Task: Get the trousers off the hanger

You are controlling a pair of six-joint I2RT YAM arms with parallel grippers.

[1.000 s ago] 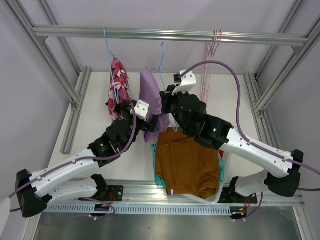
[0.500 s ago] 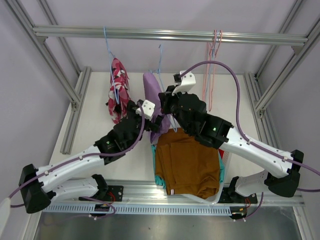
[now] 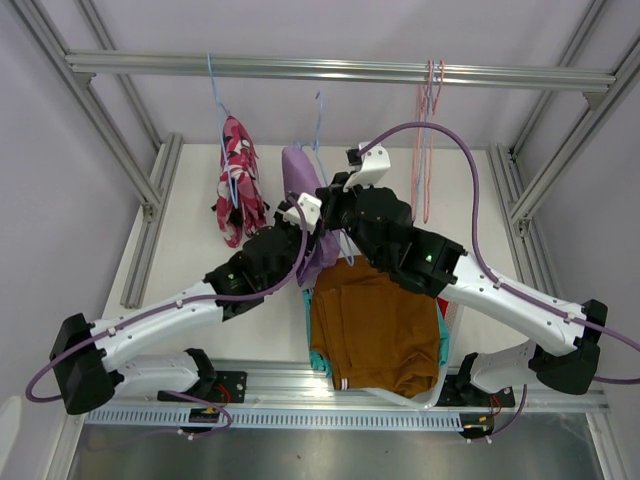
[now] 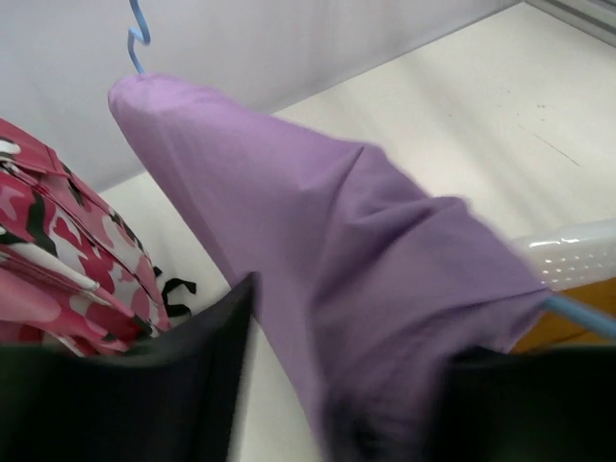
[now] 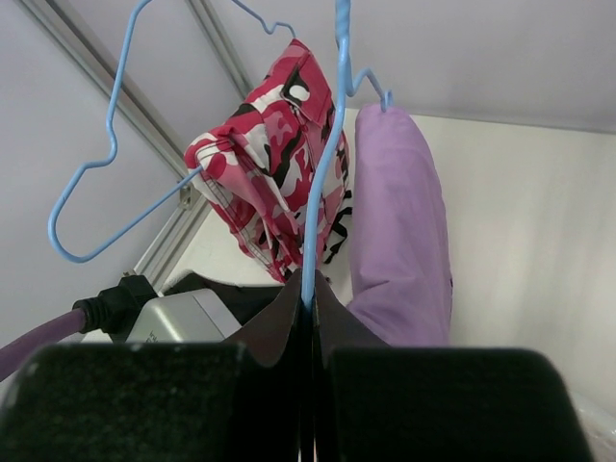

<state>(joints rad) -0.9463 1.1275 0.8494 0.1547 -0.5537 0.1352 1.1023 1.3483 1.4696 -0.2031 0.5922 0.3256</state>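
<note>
Lilac trousers (image 3: 298, 168) (image 4: 366, 250) (image 5: 399, 212) hang over a blue hanger (image 3: 319, 118) (image 5: 323, 192) below the top rail. My right gripper (image 3: 334, 198) (image 5: 311, 300) is shut on the hanger's wire just right of the cloth. The left gripper (image 3: 313, 238) (image 4: 356, 332) is open around the lower part of the lilac trousers, with a strip of table showing between the left finger and the cloth. Camouflage trousers (image 3: 237, 180) (image 4: 58, 260) (image 5: 279, 144) hang on another blue hanger (image 3: 214, 90) to the left.
A white basket (image 3: 441, 368) at the near middle holds rust-brown trousers (image 3: 375, 325) over a teal piece (image 3: 318, 360). Empty pink hangers (image 3: 427, 110) hang at the right of the metal rail (image 3: 340, 68). Frame posts stand on both sides.
My left arm has swung right and forward under the lilac trousers, and its fingers have narrowed around the cloth. The right gripper has kept its hold on the hanger.
</note>
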